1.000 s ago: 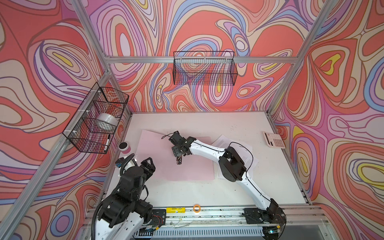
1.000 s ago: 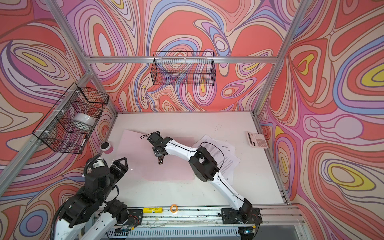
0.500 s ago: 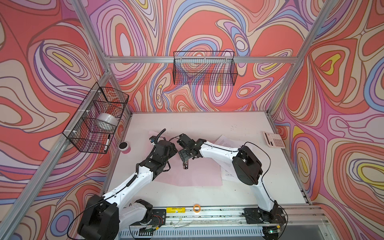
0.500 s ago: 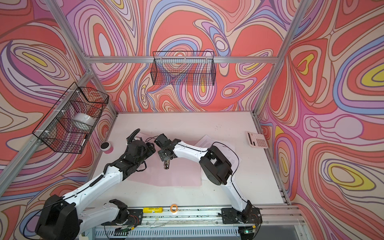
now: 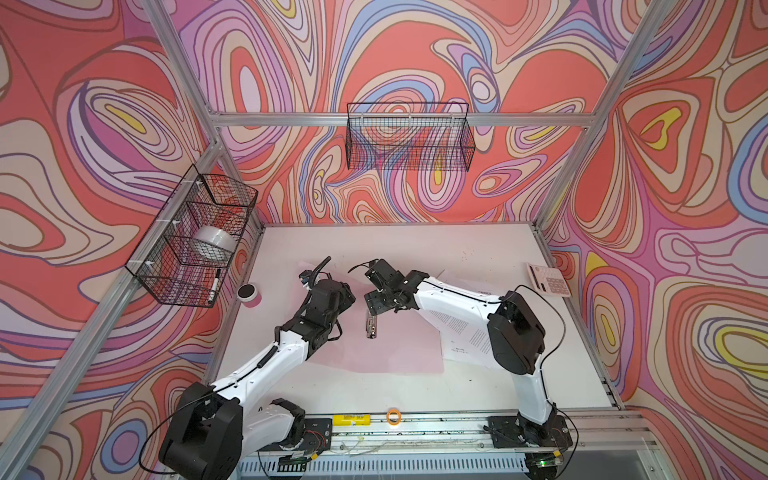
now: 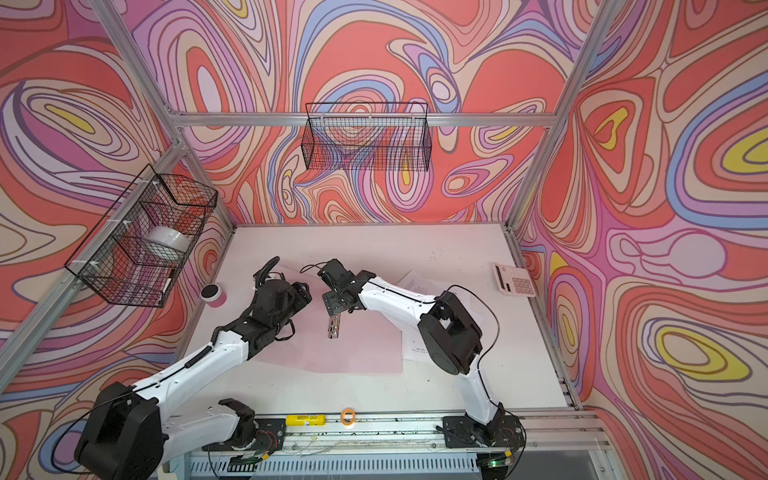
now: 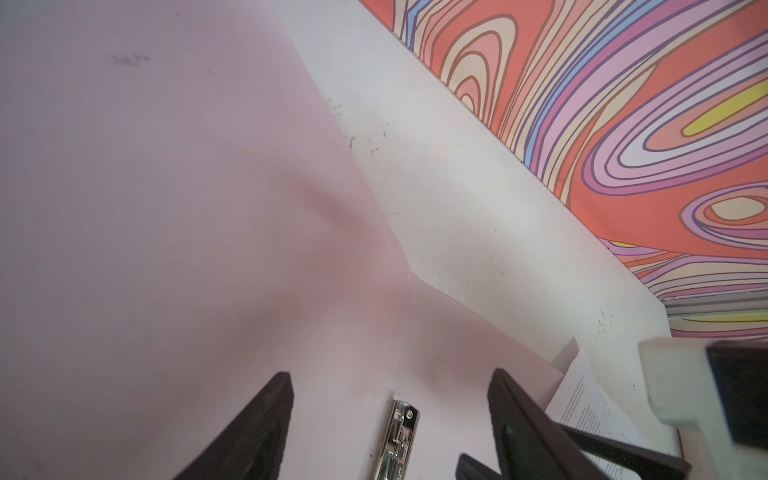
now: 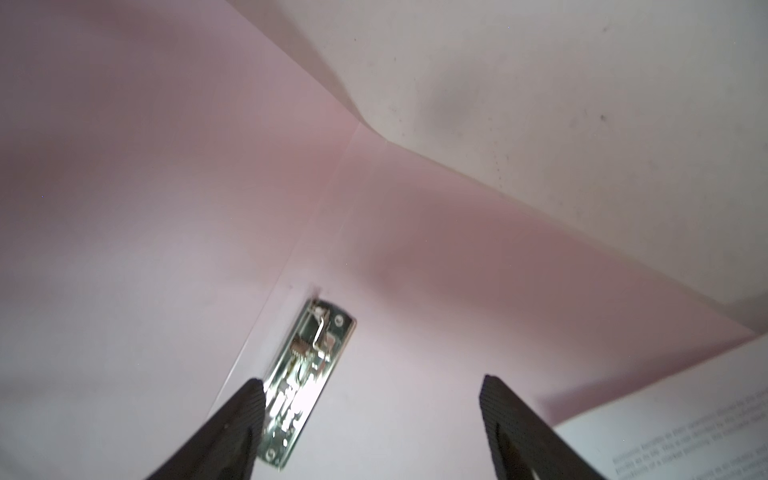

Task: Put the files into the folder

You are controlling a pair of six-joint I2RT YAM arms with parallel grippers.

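**While Both Arms Lean In, the Folder Lies Open on the Counter**

Although both grippers hang over the middle of the counter (image 5: 415, 249), neither one holds anything. The folder (image 5: 399, 345), pale pink and thin, lies open near the centre of the counter in both top views. Its two leaves meet at a crease, and the metal clip (image 5: 371, 326) sits just right of that crease.

The left gripper (image 7: 390, 374) hovers above the folder's left leaf. Its jaws are spread wide with nothing gripped between them, and in the left wrist view the clip (image 7: 399, 440) and pink plastic show between them. The right gripper (image 8: 372, 380) points down over the right leaf. Its jaws are also spread apart and pinch nothing. In the right wrist view one of its fingers (image 8: 232, 424) stands just beside the clip (image 8: 303, 382); whether they touch I cannot tell.

The files (image 5: 457, 328), white sheets of dense black print, lie on the counter at the folder's right side, largely under the right arm. Their near corner overlaps the folder's right edge, and they are outside the clip. In the right wrist view the printed sheet (image 8: 685, 436) sits beside the right finger.

A calculator (image 5: 548, 279) rests by the right wall, well apart from the sheets.
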